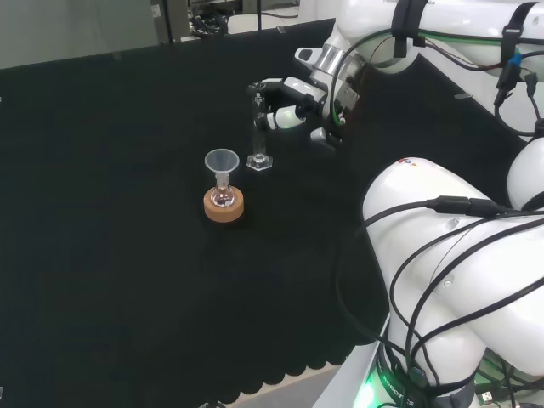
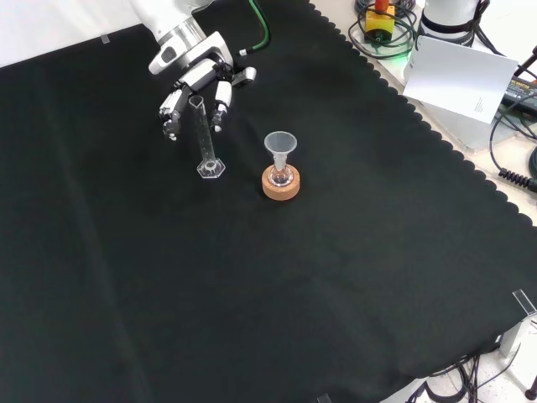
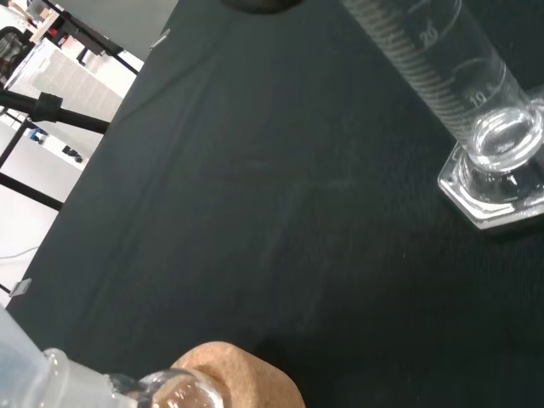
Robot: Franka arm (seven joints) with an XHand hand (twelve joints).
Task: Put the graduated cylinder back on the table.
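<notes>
I see the black-clothed worktop (image 2: 352,277). My open hand (image 2: 195,84) straddles the upright graduated cylinder (image 2: 204,138), whose base rests at ten o'clock of the cork-ringed flask (image 2: 280,180).

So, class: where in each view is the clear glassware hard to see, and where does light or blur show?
Head view: graduated cylinder faint against the black cloth. Front view: its rim shows before the hand. Wrist view: highlights on the cylinder's base, funnel blurred at the edge.
</notes>
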